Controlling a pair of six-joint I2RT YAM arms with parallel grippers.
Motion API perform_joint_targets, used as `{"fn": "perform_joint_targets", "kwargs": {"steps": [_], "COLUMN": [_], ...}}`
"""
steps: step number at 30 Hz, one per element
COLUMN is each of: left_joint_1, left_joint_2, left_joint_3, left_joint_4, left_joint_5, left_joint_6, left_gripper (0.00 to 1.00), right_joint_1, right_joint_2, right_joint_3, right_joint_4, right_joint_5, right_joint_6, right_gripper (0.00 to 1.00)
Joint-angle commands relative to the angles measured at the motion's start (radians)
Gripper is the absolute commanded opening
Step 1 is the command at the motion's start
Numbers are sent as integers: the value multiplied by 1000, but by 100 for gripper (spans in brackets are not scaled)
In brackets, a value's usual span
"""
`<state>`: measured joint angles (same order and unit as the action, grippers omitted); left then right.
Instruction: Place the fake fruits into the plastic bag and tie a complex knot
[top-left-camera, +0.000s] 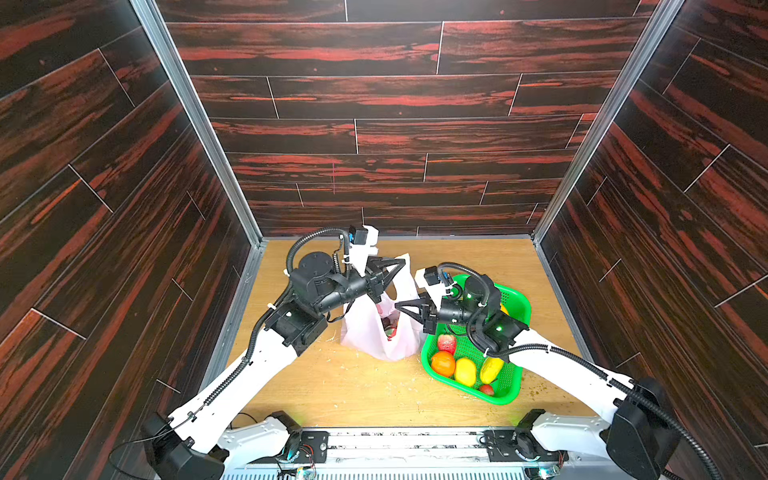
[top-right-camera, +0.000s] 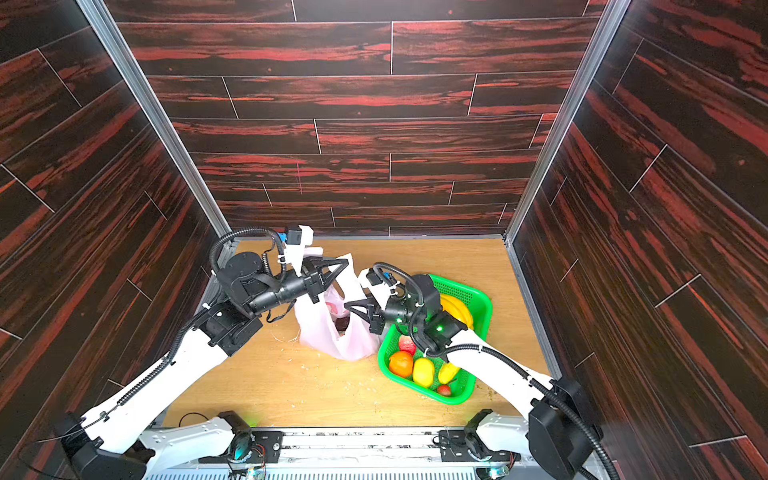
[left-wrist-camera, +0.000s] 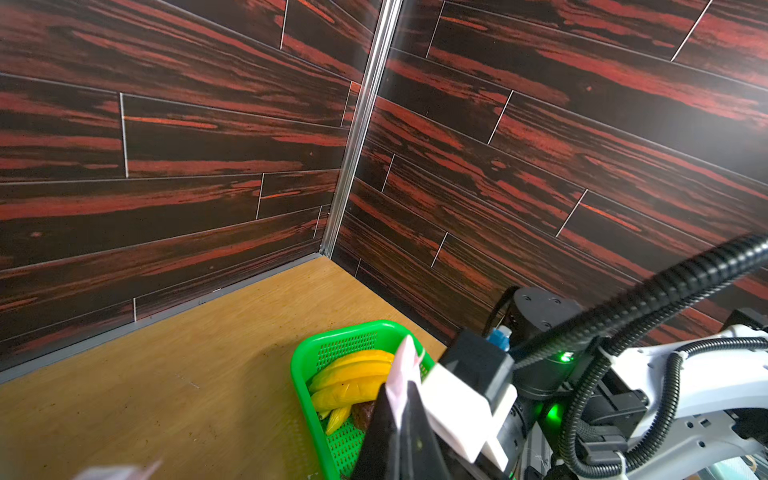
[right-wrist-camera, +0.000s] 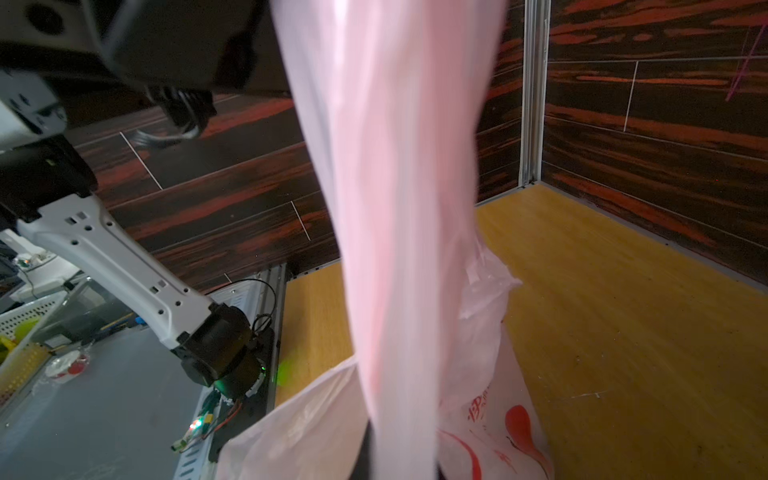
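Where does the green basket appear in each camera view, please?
Top view: green basket right of the plastic bag.
Top view: same spot, right of the bag.
Left wrist: behind the pinched bag strap, holding bananas.
Right wrist: not in it.
Shared landmark: the plastic bag, in all four.

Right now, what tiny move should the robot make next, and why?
Probably a release: the left gripper should open and let go of the plastic bag, now that the right gripper has shut on it. That would hand the bag over for tying. Fake fruits left in the green basket make this uncertain.
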<state>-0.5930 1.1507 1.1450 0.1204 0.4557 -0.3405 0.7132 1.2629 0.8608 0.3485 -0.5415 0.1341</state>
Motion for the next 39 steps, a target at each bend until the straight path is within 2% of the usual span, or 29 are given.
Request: {"fn": "perform_joint_targets", "kwargs": {"steps": [1,2,5,9,13,16,19,23,27,33,39], "left_joint_1": [10,12,16,18,18,17,18,18,25,66,174], "left_joint_2": [-42,-52,-94,-174,-291,-397,-510,-643,-645,-538,-440], "left_joint_3": [39,44,50,51,-15,-117,-237,-376,-412,-404,-386], "left_joint_4": [12,0,-40,-137,-231,-267,-285,-285,-310,-229,-103], "left_joint_5": [-6,2,19,-17,-132,-253,-385,-457,-462,-353,-217], "left_joint_6": [22,26,46,96,164,204,215,209,221,197,143], "left_gripper": [19,27,41,54,61,65,74,86,91,95,99], "right_joint_1": [1,-6,-33,-71,-94,-103,-107,-110,-109,-109,-110], "right_joint_2": [-35,-32,-18,-18,-29,-37,-43,-43,-42,-36,-39], "right_joint_3": [8,10,19,20,20,14,1,-2,7,12,9], "right_joint_4": [-11,-21,-42,-41,-54,-61,-51,-46,-58,-63,-57], "right_joint_5": [-21,-32,-60,-81,-88,-92,-91,-95,-101,-113,-123], "right_joint_6": [-6,-7,9,32,25,18,17,16,16,20,24], "right_gripper": [0,0,0,0,0,0,0,0,0,0,0]}}
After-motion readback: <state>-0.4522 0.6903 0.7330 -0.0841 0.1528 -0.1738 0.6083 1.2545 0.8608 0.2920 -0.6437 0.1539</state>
